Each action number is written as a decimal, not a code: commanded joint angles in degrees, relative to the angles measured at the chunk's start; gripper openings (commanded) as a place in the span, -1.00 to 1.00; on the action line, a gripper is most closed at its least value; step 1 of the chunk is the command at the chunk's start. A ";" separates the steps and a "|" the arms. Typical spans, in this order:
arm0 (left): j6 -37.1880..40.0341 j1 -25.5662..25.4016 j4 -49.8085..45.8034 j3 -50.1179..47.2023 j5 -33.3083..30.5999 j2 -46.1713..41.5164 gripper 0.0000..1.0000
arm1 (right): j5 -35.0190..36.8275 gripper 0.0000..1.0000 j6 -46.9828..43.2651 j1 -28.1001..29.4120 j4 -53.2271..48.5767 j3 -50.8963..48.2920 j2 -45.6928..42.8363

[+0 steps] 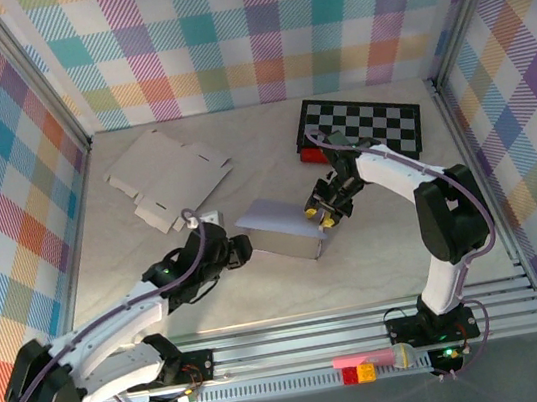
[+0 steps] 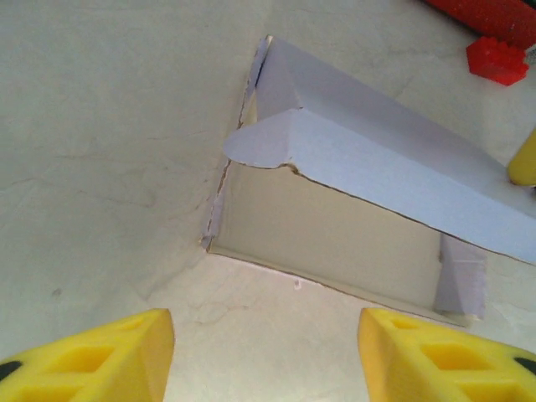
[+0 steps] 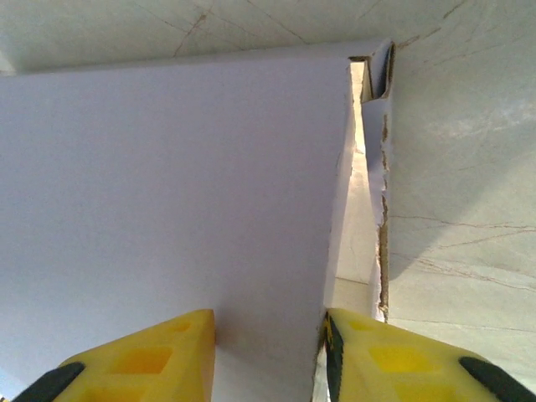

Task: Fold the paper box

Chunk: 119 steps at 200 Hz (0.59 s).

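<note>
The light is bright and soft. The paper box (image 2: 377,167) makes a faint shadow. Close-up edges look blurry.

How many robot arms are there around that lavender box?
2. The left arm reaches in from the near left, the right arm from the near right, both toward the paper box mid-table.

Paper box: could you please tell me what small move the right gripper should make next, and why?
Probably lower the right gripper a little to press the lavender lid panel down: a gap shows along the panel's edge over the paper box, and the left gripper stands open, apart from it.
</note>
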 commanded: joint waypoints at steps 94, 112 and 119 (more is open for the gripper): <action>9.04 18.79 -32.22 43.85 12.64 26.65 0.31 | 3.79 -0.27 -4.02 0.42 -4.26 3.47 0.61; 11.65 19.75 -29.63 45.76 16.83 32.55 0.19 | 3.97 -0.27 -4.04 0.42 -3.79 3.16 0.60; 12.53 19.77 -28.04 45.84 18.22 34.22 0.13 | 4.04 -0.28 -3.95 0.42 -3.61 3.06 0.60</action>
